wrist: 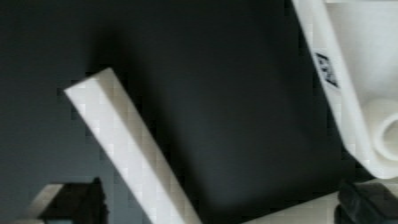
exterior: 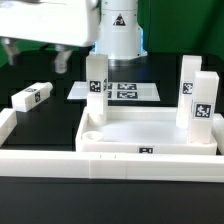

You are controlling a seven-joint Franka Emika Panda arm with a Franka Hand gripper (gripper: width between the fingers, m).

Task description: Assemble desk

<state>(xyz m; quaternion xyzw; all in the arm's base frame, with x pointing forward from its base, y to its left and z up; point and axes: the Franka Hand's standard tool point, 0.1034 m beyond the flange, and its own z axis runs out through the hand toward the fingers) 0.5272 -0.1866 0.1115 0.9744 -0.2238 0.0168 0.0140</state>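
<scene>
The white rimmed tabletop (exterior: 150,132) lies at the exterior view's centre right. Three white tagged legs stand upright on it: one at its far left corner (exterior: 97,82) and two at its right side (exterior: 189,82) (exterior: 203,104). A fourth leg (exterior: 32,97) lies loose on the table at the exterior view's left. My gripper (exterior: 63,58) hangs high above the table, left of the robot base and apart from all parts. In the wrist view the gripper (wrist: 222,206) is open and empty, with its fingers (wrist: 71,202) wide apart. The tabletop's rim (wrist: 356,70) with a round socket shows there.
The marker board (exterior: 115,92) lies behind the tabletop, in front of the robot base. A low white barrier wall (exterior: 45,160) runs along the front and the exterior view's left. A long white strip (wrist: 125,150) crosses the wrist view below the gripper; I cannot tell what it is.
</scene>
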